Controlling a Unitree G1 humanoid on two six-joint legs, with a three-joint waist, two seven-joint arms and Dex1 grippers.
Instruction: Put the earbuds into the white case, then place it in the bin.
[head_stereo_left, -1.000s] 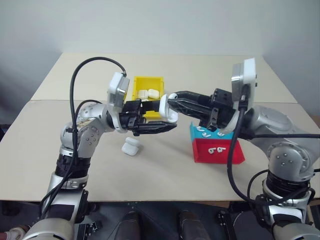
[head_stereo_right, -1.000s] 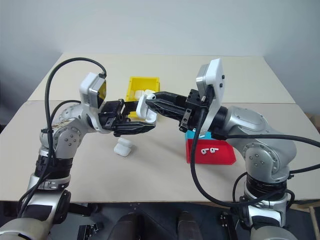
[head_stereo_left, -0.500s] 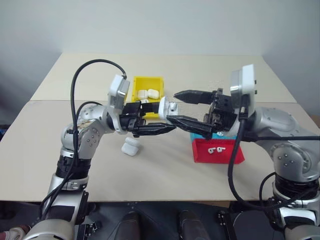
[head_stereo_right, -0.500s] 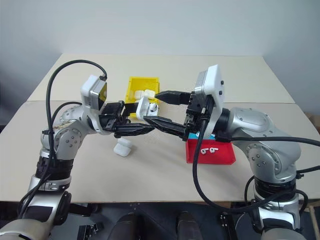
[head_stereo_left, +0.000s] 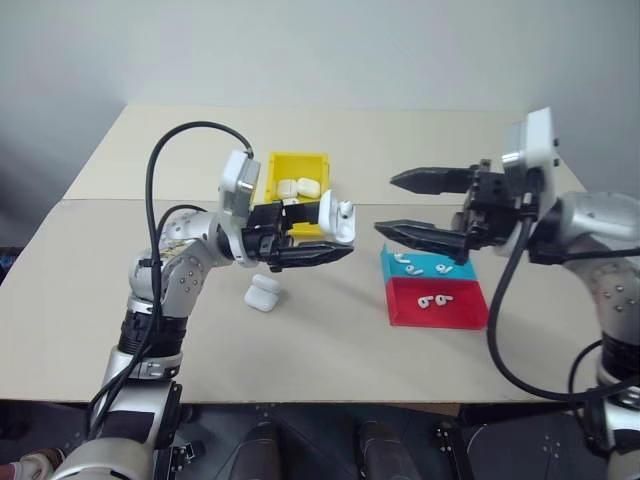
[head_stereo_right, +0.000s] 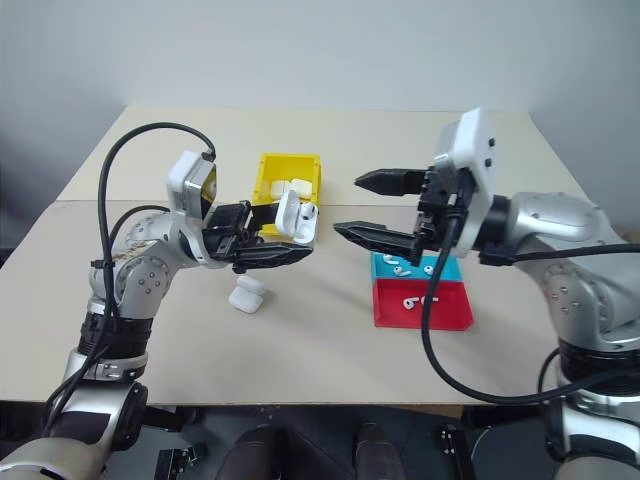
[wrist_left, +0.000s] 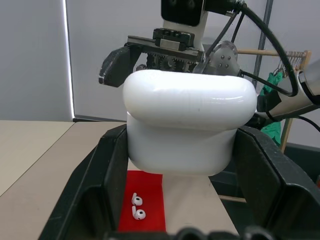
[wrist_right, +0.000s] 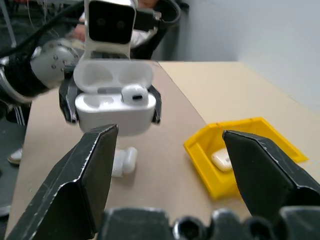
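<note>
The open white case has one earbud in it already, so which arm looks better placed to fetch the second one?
The right. Its gripper is open and empty, hanging well above the blue tray and red tray where loose earbuds lie. The left gripper is shut on the white case, holding it open.

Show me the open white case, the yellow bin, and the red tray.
open white case (wrist_right: 114, 116): right wrist view, front of its lower shell.
yellow bin (head_stereo_left: 273, 176): left eye view, left wall.
red tray (head_stereo_right: 448, 313): right eye view, bare floor.

We count four white cases (head_stereo_left: 335, 217), at least six earbuds (head_stereo_left: 434, 300), one bin (head_stereo_left: 297, 162), two trays (head_stereo_left: 438, 301)
</note>
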